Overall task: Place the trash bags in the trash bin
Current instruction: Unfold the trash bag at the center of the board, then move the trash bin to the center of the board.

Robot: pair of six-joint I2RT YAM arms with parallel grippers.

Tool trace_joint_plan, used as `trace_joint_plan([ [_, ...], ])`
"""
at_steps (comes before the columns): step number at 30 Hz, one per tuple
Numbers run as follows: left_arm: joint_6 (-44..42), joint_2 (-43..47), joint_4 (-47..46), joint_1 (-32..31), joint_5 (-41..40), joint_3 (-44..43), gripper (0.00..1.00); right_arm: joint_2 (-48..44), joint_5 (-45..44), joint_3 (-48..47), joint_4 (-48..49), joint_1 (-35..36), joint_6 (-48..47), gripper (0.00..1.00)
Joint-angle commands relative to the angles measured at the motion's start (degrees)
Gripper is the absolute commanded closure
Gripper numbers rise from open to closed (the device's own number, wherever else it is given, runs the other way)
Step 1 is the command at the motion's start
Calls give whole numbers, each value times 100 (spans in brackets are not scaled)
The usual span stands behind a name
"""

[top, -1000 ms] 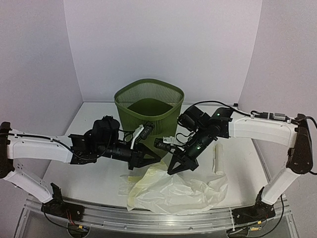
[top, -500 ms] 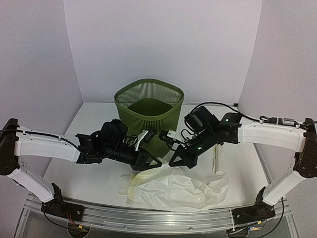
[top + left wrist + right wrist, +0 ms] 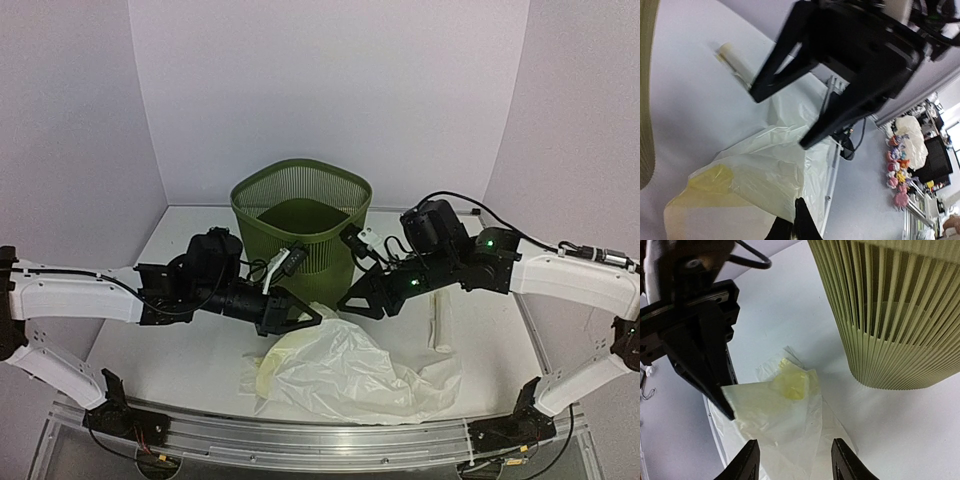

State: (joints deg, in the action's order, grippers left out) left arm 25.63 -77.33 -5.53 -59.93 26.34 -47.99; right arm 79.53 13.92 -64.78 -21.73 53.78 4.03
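Above the table [image 3: 180, 245], left fingers [image 3: 801, 224] pinch trash bags [image 3: 350, 365].

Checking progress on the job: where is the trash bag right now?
In the top view, the trash bag lies crumpled on the table at centre, just in front of the trash bin, its raised corner pinched in the left gripper.

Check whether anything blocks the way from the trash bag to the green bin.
No loose object does. The trash bag lies just before the trash bin, a corner pinched by the left gripper; only the open right gripper hovers over the gap.
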Motion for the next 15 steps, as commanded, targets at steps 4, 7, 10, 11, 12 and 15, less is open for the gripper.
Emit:
trace_joint_plan([
  [4, -1396, 482, 574, -1, 1836, 90, 100, -130, 910, -43, 336, 19, 548, 49],
  [7, -1360, 457, 1186, -1, 1349, 204, 100, -199, 498, 243, 327, 13, 511, 42],
  [10, -808, 298, 1144, 2, 1298, 627, 100, -217, 3, 607, 327, 16, 796, 31],
  [11, -559, 220, 1012, 1, 1426, 792, 100, -199, -64, 712, 327, 16, 924, 26],
  [12, -295, 145, 842, -3, 1569, 963, 100, -172, -103, 822, 328, 18, 1064, 22],
  [15, 386, 53, 136, -43, 1969, 1522, 100, -43, -276, 1124, 331, 22, 1440, 13],
])
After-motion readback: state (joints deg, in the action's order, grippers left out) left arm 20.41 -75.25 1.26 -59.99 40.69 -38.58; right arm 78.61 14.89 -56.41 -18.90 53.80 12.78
